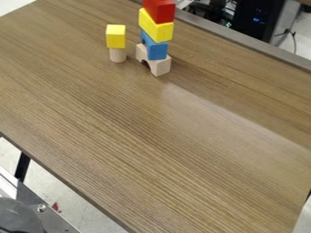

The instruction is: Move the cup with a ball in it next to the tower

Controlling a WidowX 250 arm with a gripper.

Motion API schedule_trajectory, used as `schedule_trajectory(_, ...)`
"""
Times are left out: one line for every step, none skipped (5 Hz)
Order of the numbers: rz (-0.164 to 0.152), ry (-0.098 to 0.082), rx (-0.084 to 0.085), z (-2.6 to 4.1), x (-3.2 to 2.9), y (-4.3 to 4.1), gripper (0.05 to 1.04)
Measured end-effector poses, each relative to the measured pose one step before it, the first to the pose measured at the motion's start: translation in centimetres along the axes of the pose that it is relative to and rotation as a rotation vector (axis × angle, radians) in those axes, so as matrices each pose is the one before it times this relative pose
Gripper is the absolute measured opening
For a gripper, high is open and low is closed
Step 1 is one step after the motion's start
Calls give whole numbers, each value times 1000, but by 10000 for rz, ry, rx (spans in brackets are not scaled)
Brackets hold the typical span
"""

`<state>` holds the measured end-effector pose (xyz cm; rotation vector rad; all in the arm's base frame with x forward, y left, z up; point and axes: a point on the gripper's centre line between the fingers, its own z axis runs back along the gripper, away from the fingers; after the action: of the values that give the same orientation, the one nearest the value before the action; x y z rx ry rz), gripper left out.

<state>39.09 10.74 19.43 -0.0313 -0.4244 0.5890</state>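
Observation:
A tower of stacked blocks stands upright near the table's far edge, at the top centre of the camera view. Its base is a natural wood arch (pixel 160 67), with a blue block (pixel 156 49) on it. Above these lie a yellow block (pixel 155 27) and, topmost, a red block (pixel 160 11), cut off by the view's top edge.
Just left of the tower, a yellow cube (pixel 116 36) rests on a wooden cylinder (pixel 117 55), apart from it. The brown wood-grain table (pixel 158 145) extends towards the front and right. A dark round part (pixel 18 216) is beyond its lower-left edge.

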Motion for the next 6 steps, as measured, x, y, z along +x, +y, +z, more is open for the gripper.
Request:
schedule_trajectory(-5, 64, 1, -469, -63, -56, 878)
schedule_trajectory(-54, 408, 332, 49, -358, -77, 878)
schedule_trajectory(-97, 289, 664, 88, -8, 153, 878)
schedule_trajectory(-22, 134, 68, 308, 195, -252, 878)
schedule_trajectory(-188, -689, -351, 1618, 1204, -1554, 878)
schedule_trajectory(-263, -682, -352, 1588, 1188, -2093, 878)
